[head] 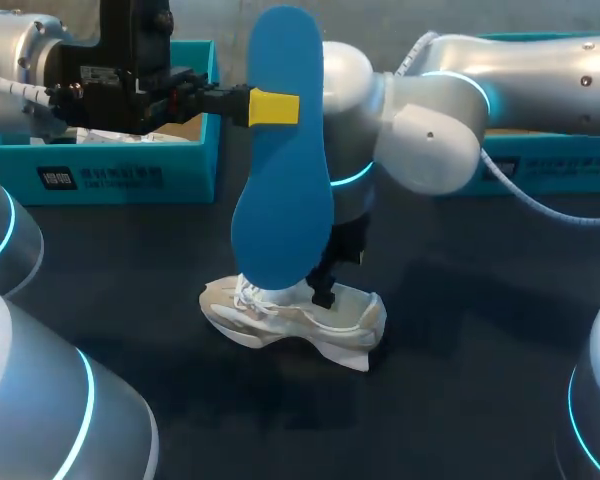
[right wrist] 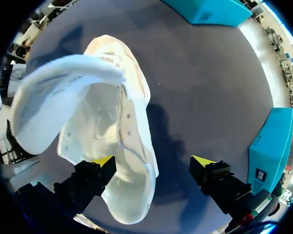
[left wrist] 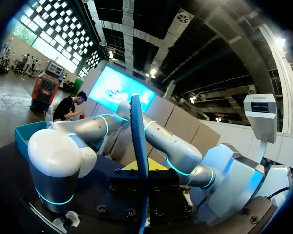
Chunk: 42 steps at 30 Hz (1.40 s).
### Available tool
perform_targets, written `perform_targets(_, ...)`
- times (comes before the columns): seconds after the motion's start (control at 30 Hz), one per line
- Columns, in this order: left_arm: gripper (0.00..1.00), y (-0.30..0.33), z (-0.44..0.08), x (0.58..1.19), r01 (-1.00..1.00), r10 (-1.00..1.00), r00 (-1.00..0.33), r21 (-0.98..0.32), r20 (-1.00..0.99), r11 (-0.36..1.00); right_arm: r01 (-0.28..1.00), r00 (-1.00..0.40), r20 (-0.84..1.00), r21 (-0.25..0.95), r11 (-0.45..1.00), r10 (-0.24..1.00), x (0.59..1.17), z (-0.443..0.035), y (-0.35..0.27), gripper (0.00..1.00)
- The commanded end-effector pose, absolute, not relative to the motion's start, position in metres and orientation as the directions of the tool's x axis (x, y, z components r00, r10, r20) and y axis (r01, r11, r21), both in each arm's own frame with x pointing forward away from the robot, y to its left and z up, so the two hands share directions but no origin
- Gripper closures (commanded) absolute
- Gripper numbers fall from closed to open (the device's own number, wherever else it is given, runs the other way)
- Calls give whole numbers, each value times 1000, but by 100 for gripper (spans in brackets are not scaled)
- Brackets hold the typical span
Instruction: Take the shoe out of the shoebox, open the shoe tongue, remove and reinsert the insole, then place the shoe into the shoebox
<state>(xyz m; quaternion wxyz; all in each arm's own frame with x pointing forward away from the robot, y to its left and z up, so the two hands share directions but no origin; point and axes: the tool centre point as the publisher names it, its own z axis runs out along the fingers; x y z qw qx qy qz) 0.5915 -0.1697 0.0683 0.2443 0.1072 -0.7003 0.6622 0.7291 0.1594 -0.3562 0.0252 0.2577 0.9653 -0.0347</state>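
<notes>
A blue insole (head: 280, 170) hangs upright above the table, with my left gripper (head: 273, 107) shut on its upper part. In the left wrist view the insole (left wrist: 136, 131) shows edge-on between the fingers. Below it a white shoe (head: 300, 318) lies on the dark table. My right arm reaches down to the shoe, and the insole partly hides its gripper in the head view. In the right wrist view my right gripper (right wrist: 154, 163) is open over the shoe (right wrist: 119, 141). The shoe's side wall lies against one finger, and the tongue (right wrist: 63, 78) is folded up and back.
A teal shoebox (head: 110, 160) with paper inside stands at the back left, behind my left arm. Another teal box (head: 550, 165) sits at the back right under my right arm. The dark table (head: 460, 330) stretches around the shoe.
</notes>
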Motion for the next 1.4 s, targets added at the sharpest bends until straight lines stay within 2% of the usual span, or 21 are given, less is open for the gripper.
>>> perform_targets(0.03, 100, -171, 69, 592, -474, 172, -857, -874, 485, 103, 500, -866, -46, -50, 865, 498, 734, -368, 159, 0)
perform_targets(0.3, 100, -171, 69, 592, -474, 172, -857, -874, 485, 103, 499, -866, -38, -62, 864, 498, 734, -373, 163, 0)
perform_targets(0.4, 100, -171, 69, 592, -474, 172, -857, -874, 485, 103, 502, -865, -37, -62, 863, 501, 733, -374, 165, 14)
perform_targets(0.43, 100, -171, 69, 592, -474, 172, -857, -874, 485, 103, 501, -865, -36, -62, 863, 500, 732, -375, 165, 24)
perform_targets(0.5, 100, -171, 69, 592, -474, 172, -857, -874, 485, 103, 497, -868, -30, -63, 866, 496, 730, -377, 167, 35)
perform_targets(0.57, 100, -171, 69, 592, -474, 172, -857, -874, 485, 103, 497, -868, -24, -63, 865, 497, 728, -380, 167, 37)
perform_targets(0.67, 100, -171, 69, 592, -474, 172, -857, -874, 485, 103, 500, -866, -15, -66, 864, 500, 726, -384, 165, 50)
perform_targets(0.8, 100, -171, 69, 592, -474, 172, -857, -874, 485, 103, 500, -865, -1, -65, 863, 501, 722, -389, 164, 56)
perform_targets(0.93, 100, -171, 69, 592, -474, 172, -857, -874, 485, 103, 505, -863, 4, -61, 861, 506, 721, -391, 162, 58)
perform_targets(1.0, 100, -171, 69, 592, -474, 172, -857, -874, 485, 103, 507, -862, -2, -58, 860, 508, 721, -388, 162, 75)
perform_targets(1.03, 100, -171, 69, 592, -474, 172, -857, -874, 485, 103, 507, -862, -5, -57, 860, 508, 721, -387, 161, 90)
perform_targets(1.07, 100, -171, 69, 592, -474, 172, -857, -874, 485, 103, 507, -862, -11, -55, 860, 507, 720, -384, 162, 100)
perform_targets(1.4, 100, -171, 69, 592, -474, 172, -857, -874, 485, 103, 505, -863, -27, -41, 862, 505, 719, -371, 162, 100)
